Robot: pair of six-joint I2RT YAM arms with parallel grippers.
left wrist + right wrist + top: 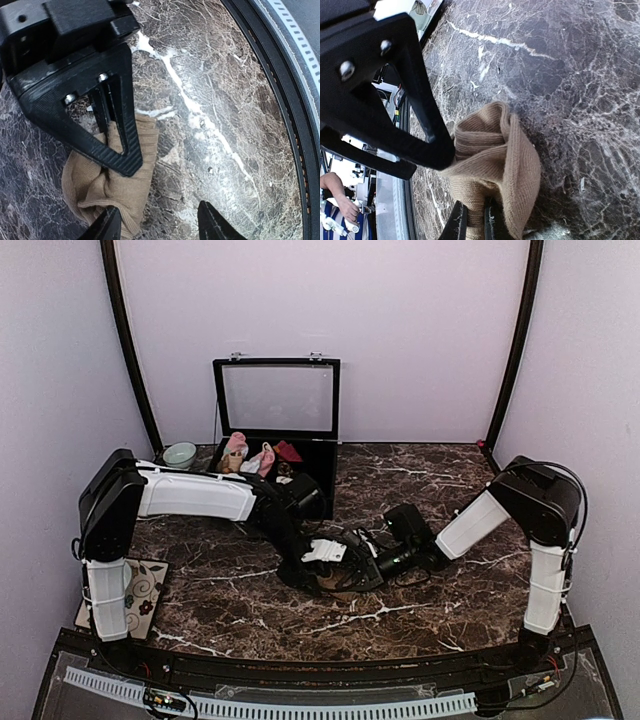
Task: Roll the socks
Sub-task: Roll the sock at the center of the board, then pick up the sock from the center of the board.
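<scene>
Now | ribbed tan sock (505,160) bunched on marble (580,75) | right end effector (474,221) pinching it | left end effector (157,216) spread

No writing, label, brand or number can be read on anything here.

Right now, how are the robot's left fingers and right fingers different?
The left gripper has its fingers spread wide, bare marble table showing between them; the right gripper has its fingers pinched nearly together. The right one clamps the tan sock; the left one grips nothing, one finger just beside the sock's edge. Both are black and sit low at the same sock.
</scene>
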